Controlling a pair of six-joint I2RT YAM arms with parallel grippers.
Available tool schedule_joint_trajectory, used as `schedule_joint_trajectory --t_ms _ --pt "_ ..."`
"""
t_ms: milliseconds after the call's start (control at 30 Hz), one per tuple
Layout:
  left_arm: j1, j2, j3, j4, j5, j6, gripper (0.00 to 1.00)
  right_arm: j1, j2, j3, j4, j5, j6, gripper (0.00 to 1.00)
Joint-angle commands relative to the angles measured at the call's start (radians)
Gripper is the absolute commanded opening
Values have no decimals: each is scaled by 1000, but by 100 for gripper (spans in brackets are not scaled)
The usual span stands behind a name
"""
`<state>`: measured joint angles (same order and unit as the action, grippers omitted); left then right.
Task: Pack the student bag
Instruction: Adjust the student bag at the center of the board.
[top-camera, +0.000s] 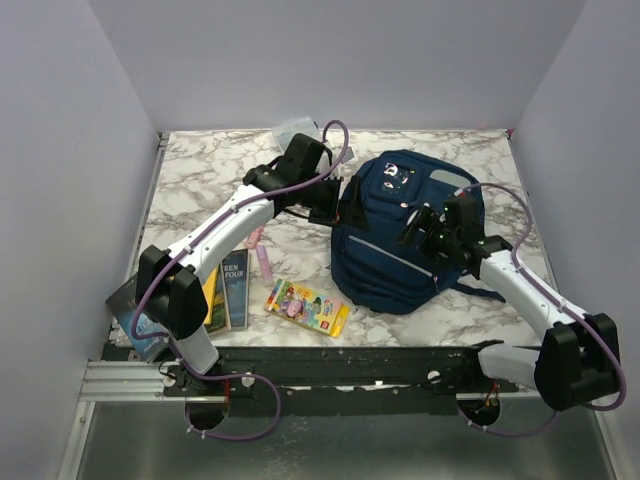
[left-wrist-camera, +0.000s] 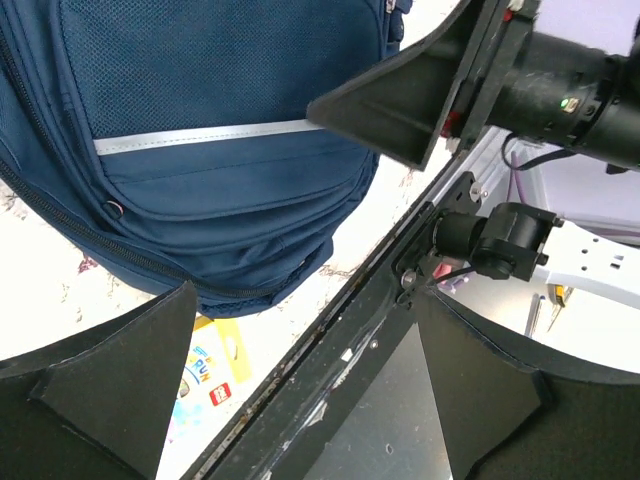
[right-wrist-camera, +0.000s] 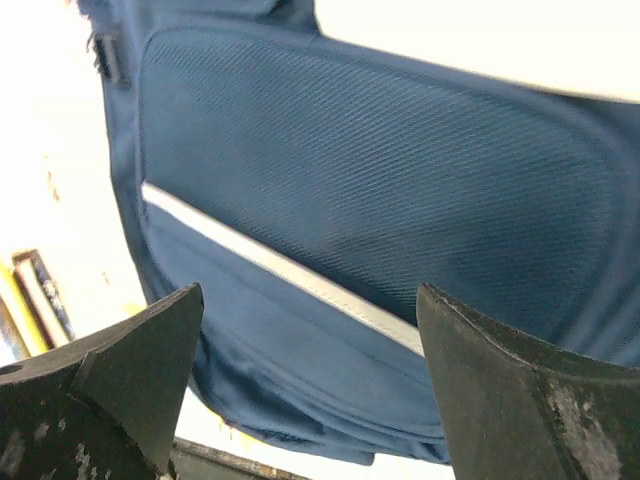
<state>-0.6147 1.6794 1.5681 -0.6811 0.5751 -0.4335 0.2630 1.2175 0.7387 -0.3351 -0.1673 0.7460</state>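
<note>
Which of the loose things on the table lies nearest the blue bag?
The colourful yellow box, just off the bag's near edge; the books and pink marker lie farther left.

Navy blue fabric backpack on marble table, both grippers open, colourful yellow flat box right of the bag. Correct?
Wrong side: top external view shows the colourful yellow flat box left of the navy blue fabric backpack. Backpack on the marble table, left gripper and right gripper open: as stated.

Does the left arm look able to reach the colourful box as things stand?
Probably yes: the colourful box lies uncovered in front of the bag, closer in than the open left gripper is now.
</note>
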Motion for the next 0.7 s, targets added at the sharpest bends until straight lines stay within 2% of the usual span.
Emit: schedule_joint_trajectory --t_ms 0,67,133,200,300,433,533,667 --pt "7 5 -5 14 -10 -4 92 -61 -46 42 -197 265 -20 91" --pt "7 6 -7 14 -15 -4 92 -133 -68 16 -219 273 3 91" --pt "7 7 -6 14 -7 -7 92 -186 -92 -33 -188 214 9 91" --pt "7 9 -6 15 5 -10 93 -188 -98 -58 -170 157 3 89" --pt "7 14 -9 17 4 -11 92 -181 -97 -114 -104 -6 19 87" --pt "7 26 -3 18 26 -16 92 -83 -83 -166 10 -132 66 87" --pt "7 35 -6 20 25 -16 92 4 -93 -130 7 -124 88 86" --pt "7 43 -6 22 29 -18 92 28 -139 -97 -36 -125 38 85"
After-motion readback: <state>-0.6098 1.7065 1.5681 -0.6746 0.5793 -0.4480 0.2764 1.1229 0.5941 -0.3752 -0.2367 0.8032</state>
